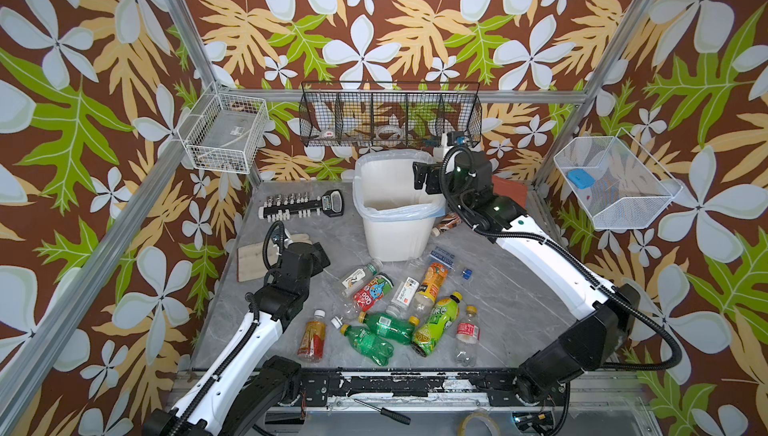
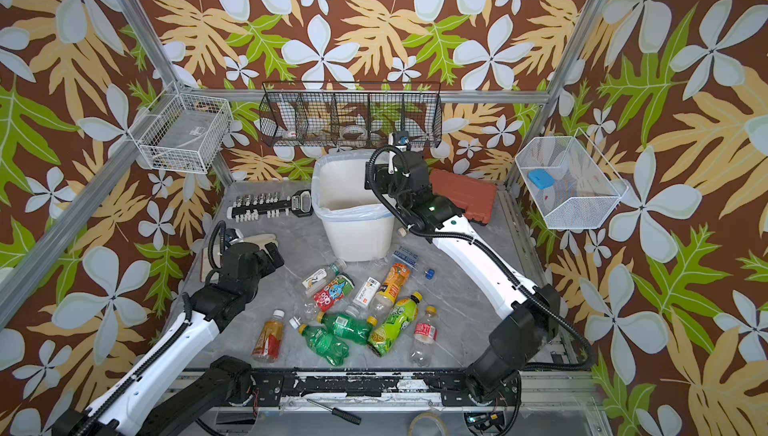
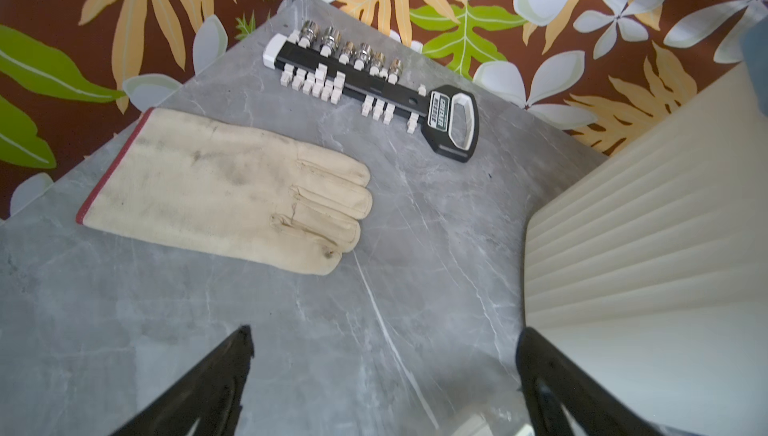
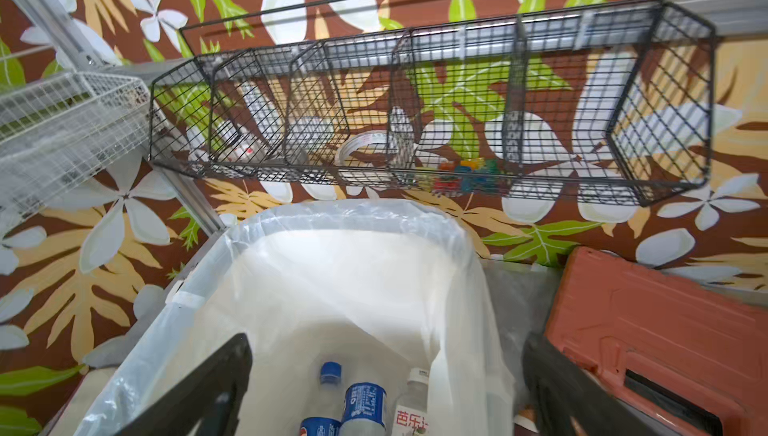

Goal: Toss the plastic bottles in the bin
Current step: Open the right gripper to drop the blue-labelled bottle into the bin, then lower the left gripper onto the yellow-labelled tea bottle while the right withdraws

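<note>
My right jaws spread, empty, over bin; plastic bottles below them inside. My left jaws spread, empty, above tabletop, glove ahead.

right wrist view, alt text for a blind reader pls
The open, empty right claw hangs over the white lined bin, with a few plastic bottles at its bottom. A black wire basket hangs on the wall behind, a red-brown tool case beside.
</note>
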